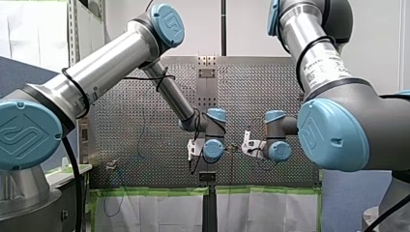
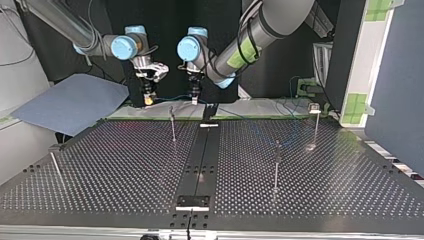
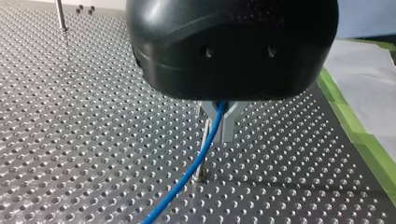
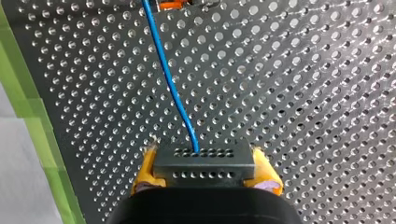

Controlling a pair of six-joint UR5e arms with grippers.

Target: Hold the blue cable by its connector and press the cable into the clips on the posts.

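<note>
Top view lays out the perforated counter [image 2: 125,165], with my right arm [image 2: 62,22] entering at eleven o'clock and my left arm [image 2: 270,20] at one o'clock, both reaching down to the counter's far edge at twelve. Thin posts stand on it. The first post [image 2: 173,127] is at eleven o'clock, just in front of both pincers, and others stand at two o'clock [image 2: 315,125], three o'clock [image 2: 276,167] and nine o'clock [image 2: 56,167]. My right pincer [image 4: 204,167] is clamped on the dark connector [image 4: 204,158], with its yellow pads [image 4: 145,169] pressed against the block's two ends. The blue cable [image 4: 173,93] leaves the connector and runs straight ahead toward my left pincer [image 3: 221,117]. That pincer is narrow, its metal fingers closed about the cable. The cable comes out between them and passes down alongside a post [image 3: 204,156] directly beneath, apparently the first one. I cannot tell whether the cable sits in that post's clip. The step in hand looks like seating the cable at this post. To do it well, I judge the connector end needs a firm grip and light tension on the line. The left pincer should bring the cable squarely over the clip mouth and press down along the post's axis, not sideways, since so slim a post could bend or let the cable slip past.
</note>
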